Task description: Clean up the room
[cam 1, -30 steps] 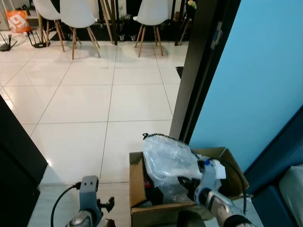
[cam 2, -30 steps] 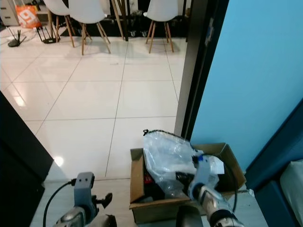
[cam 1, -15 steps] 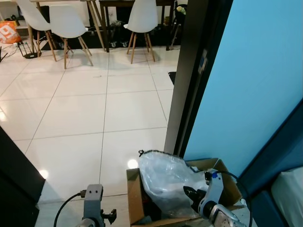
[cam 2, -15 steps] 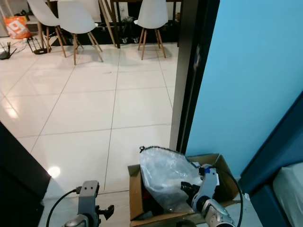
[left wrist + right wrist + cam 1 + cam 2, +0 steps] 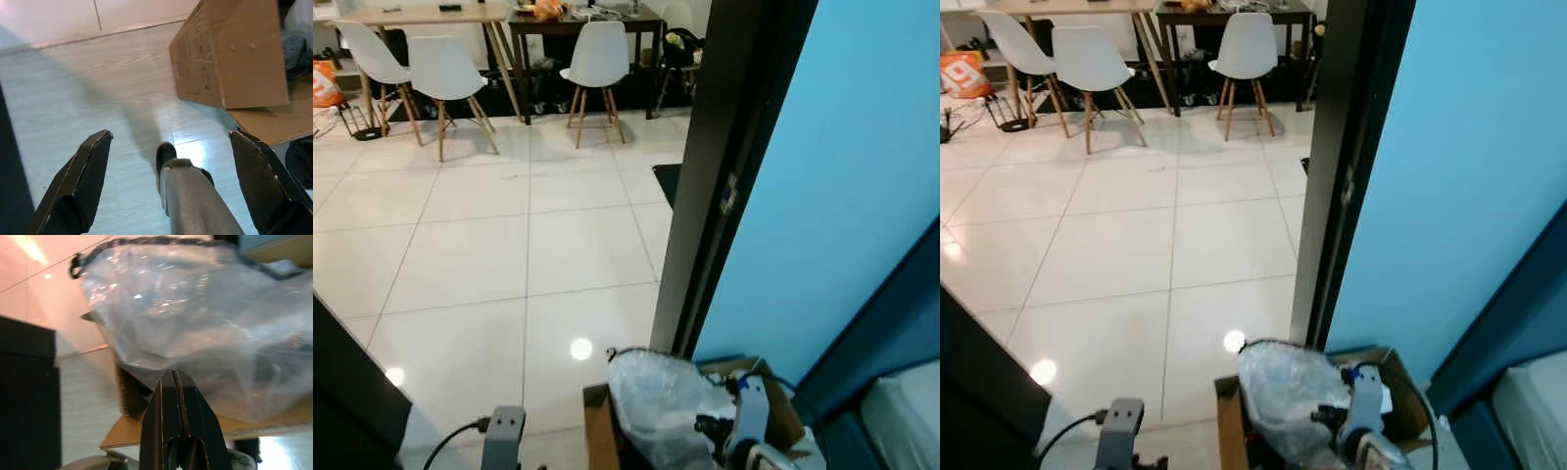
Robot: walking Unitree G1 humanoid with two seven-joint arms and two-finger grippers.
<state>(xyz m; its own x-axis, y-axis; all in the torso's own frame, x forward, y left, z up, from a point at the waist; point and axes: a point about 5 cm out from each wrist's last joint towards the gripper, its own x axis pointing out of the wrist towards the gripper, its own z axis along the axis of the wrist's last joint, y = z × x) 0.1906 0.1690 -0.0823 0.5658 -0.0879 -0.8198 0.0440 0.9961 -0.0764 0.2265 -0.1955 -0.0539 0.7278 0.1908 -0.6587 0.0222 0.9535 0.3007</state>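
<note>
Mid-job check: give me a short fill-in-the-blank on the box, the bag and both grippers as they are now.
1. The clear plastic bag sits in a ____ box.
2. The left gripper has its fingers ____.
3. The right gripper has its fingers ____.
4. The chairs by the far table are ____ in colour.

Missing words: cardboard; open; shut; white

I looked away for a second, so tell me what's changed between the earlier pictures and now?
Mostly the camera: the head view tilted up, so the cardboard box and clear plastic bag sit lower in frame and more of the chairs shows. The right claw stays shut beside the bag over the box; the left claw stays open above the floor.
</note>
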